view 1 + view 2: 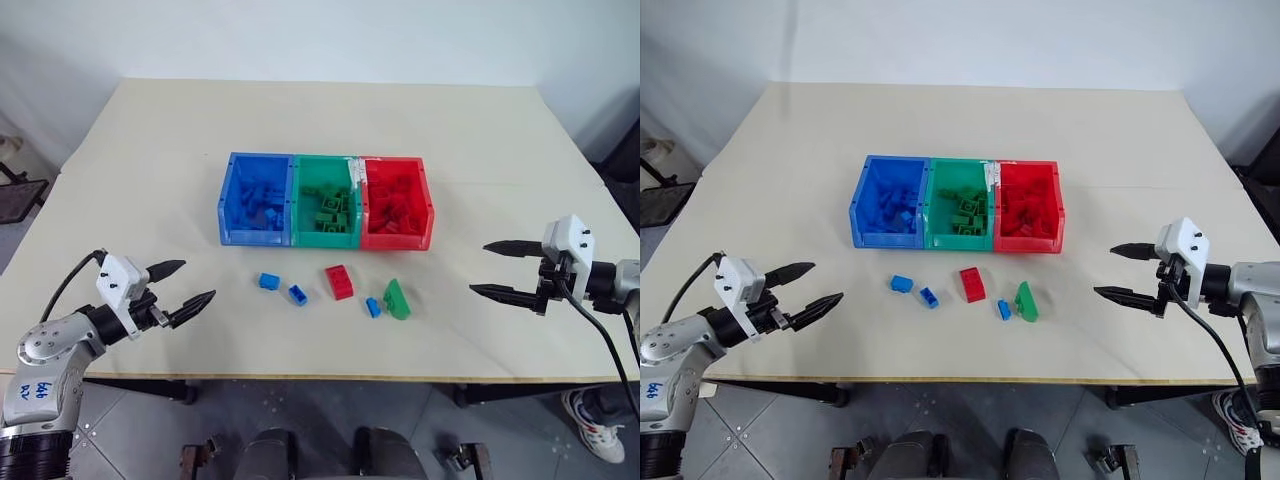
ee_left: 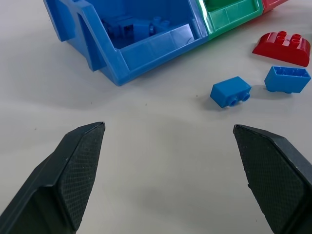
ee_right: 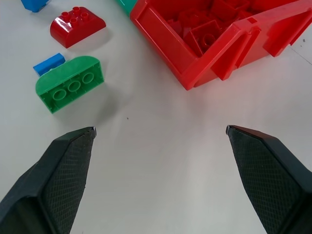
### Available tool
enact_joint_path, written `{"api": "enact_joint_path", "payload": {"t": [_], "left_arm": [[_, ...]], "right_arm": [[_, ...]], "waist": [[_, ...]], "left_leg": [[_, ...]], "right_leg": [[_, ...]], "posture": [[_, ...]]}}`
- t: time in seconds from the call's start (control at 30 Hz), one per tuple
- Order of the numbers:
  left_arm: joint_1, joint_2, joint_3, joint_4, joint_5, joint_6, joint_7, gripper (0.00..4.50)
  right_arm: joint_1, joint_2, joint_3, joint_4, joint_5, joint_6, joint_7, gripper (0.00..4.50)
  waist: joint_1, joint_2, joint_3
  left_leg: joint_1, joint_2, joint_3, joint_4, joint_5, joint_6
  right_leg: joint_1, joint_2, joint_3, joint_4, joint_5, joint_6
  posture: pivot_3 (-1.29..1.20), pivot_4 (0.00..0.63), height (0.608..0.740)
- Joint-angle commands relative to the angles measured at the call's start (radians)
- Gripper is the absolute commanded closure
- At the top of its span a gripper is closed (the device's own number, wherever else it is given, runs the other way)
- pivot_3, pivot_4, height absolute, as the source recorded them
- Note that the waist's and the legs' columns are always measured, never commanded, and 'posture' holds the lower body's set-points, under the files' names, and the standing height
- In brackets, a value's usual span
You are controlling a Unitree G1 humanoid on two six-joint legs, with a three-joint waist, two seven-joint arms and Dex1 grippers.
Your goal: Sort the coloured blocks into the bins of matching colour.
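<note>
At the lower left of the left eye view you have the left gripper (image 1: 190,283), its fingers spread wide with nothing between them, hanging over the near edge of the worktop (image 1: 150,160). Moving right, the three joined bins sit in the middle of the frame: the blue bin (image 1: 258,201), the green bin (image 1: 326,203) and the red bin (image 1: 396,204), each with blocks of its own colour inside. Below them, loose on the worktop, lie a blue block (image 1: 268,282), a second blue block (image 1: 298,294) just beside it, the red block (image 1: 339,282) at centre, then a third blue block (image 1: 373,307) close against the green block (image 1: 397,299). At the right edge you see the right gripper (image 1: 497,269), fingers likewise wide apart and empty, well apart from the blocks.
</note>
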Motion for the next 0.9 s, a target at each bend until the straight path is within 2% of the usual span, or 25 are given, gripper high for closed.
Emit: {"api": "enact_joint_path", "payload": {"t": [0.03,0.33,0.47,0.67,0.77,0.9], "left_arm": [[-0.016,0.010,0.005,-0.014,-0.003,-0.007,-0.001,0.02],[-0.022,0.016,-0.033,-0.042,0.037,0.089,0.078,0.02],[-0.034,0.012,-0.073,-0.032,0.005,0.065,-0.015,0.02],[-0.132,-0.023,-0.132,0.047,-0.014,0.014,-0.118,0.02],[-0.162,-0.026,-0.160,0.076,-0.016,0.007,-0.172,0.02],[-0.167,-0.021,-0.151,0.100,-0.020,-0.037,-0.221,0.02]], "right_arm": [[-0.008,-0.028,-0.039,-0.025,0.014,0.005,-0.004,0.00],[-0.003,-0.031,-0.026,-0.062,0.018,0.067,-0.018,0.00],[0.072,-0.088,-0.045,-0.106,-0.007,0.101,-0.013,0.00],[0.269,-0.192,-0.162,-0.180,0.017,0.132,0.029,0.00],[0.333,-0.205,-0.206,-0.234,0.034,0.168,0.031,0.00],[0.350,-0.180,-0.185,-0.333,0.048,0.241,-0.013,0.00]], "waist": [[0.001,0.000,0.000],[-0.001,0.000,0.000],[0.006,0.000,0.000],[0.026,0.000,0.000],[0.023,0.000,0.000],[0.014,0.000,0.000]], "left_leg": [[0.000,0.000,0.000,0.000,0.000,0.000],[0.000,0.000,0.000,0.001,0.000,0.000],[0.000,0.000,-0.001,0.001,0.000,0.000],[-0.001,-0.001,0.000,0.001,0.000,0.000],[0.000,0.000,0.001,0.001,0.000,0.000],[0.001,0.001,0.003,0.001,0.000,0.000]], "right_leg": [[0.000,0.000,0.000,0.000,0.000,0.000],[0.000,0.001,0.000,0.000,0.000,0.000],[0.000,0.001,0.000,0.001,0.000,0.000],[0.001,0.002,0.000,-0.001,0.000,0.000],[0.001,0.002,-0.001,-0.001,0.000,0.000],[0.001,0.003,-0.003,0.000,0.000,0.000]], "posture": [[0.00,0.150,0.740],[0.00,0.150,0.740],[0.00,0.150,0.740],[0.00,0.150,0.740],[0.00,0.150,0.740],[0.00,0.150,0.740]]}}
